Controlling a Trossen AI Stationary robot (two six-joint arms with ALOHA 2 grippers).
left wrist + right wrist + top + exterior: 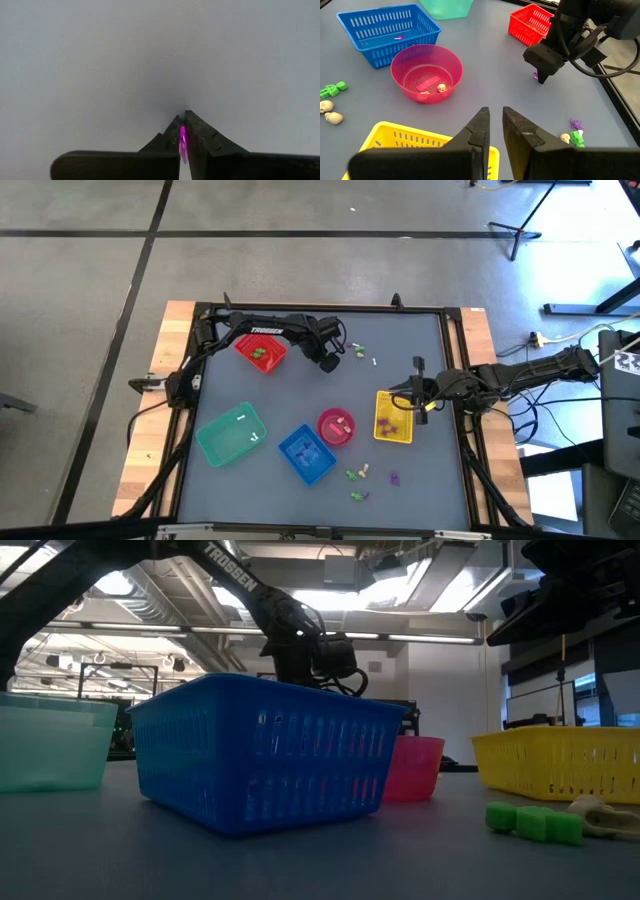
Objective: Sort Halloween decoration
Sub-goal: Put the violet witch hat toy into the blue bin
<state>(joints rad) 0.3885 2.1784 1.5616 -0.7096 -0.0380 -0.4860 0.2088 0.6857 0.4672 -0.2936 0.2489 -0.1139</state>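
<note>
My left gripper (330, 364) stands over the far middle of the table, pointing down, shut on a tiny purple Halloween decoration (183, 142). The right wrist view shows this decoration as a purple speck (535, 76) at the left fingertips. More decorations lie loose near it (358, 350). Others lie on the table near the front edge (356, 474), among them a green one (534, 821). My right gripper (496, 120) waits above the yellow basket's (393, 417) right rim, a narrow gap between its fingers and nothing in it. My left gripper pinches the purple decoration between its two fingertips (195, 131); only a thin purple sliver (183, 145) shows in the slit between them. The fingers come from above, pointing down at the table. Whether the decoration still touches the table, I cannot tell.
A red basket (261, 352) stands just left of my left gripper. A teal basket (231, 433), a blue basket (306, 452) and a pink bowl (336, 426) line the near middle. Bare table lies between the left gripper and the bowl.
</note>
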